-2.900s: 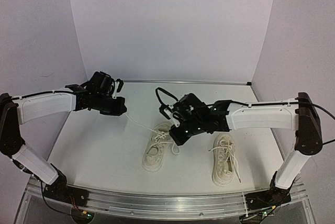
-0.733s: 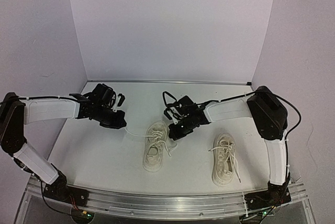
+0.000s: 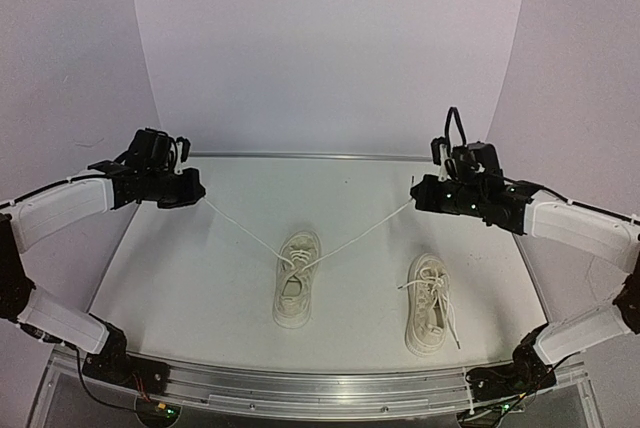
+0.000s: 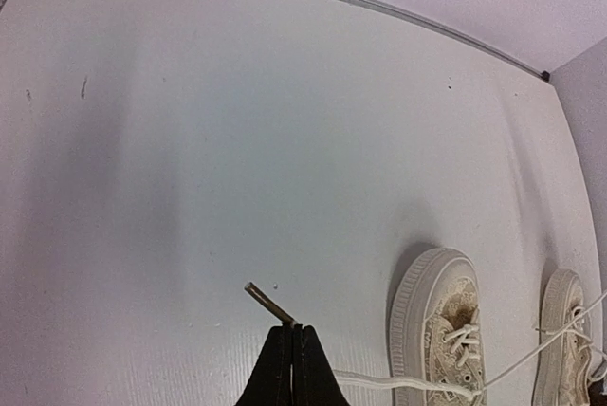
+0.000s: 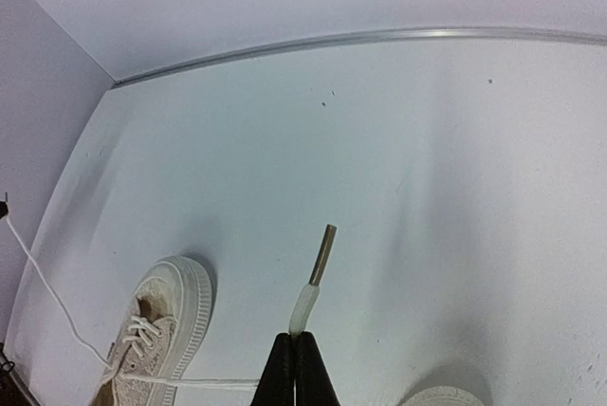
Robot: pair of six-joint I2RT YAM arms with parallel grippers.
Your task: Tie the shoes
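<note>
White laces [image 3: 240, 227] of left shoe [image 3: 297, 292] stretched in a V, my left gripper [image 3: 198, 196] clamped on one end, my right gripper [image 3: 415, 198] clamped on the other

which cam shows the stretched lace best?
Top external: the whole lace shows, running taut from the shoe to the left pincer and right pincer. Each wrist view shows its own clamped end of that lace and both sides running from the shoe.
</note>
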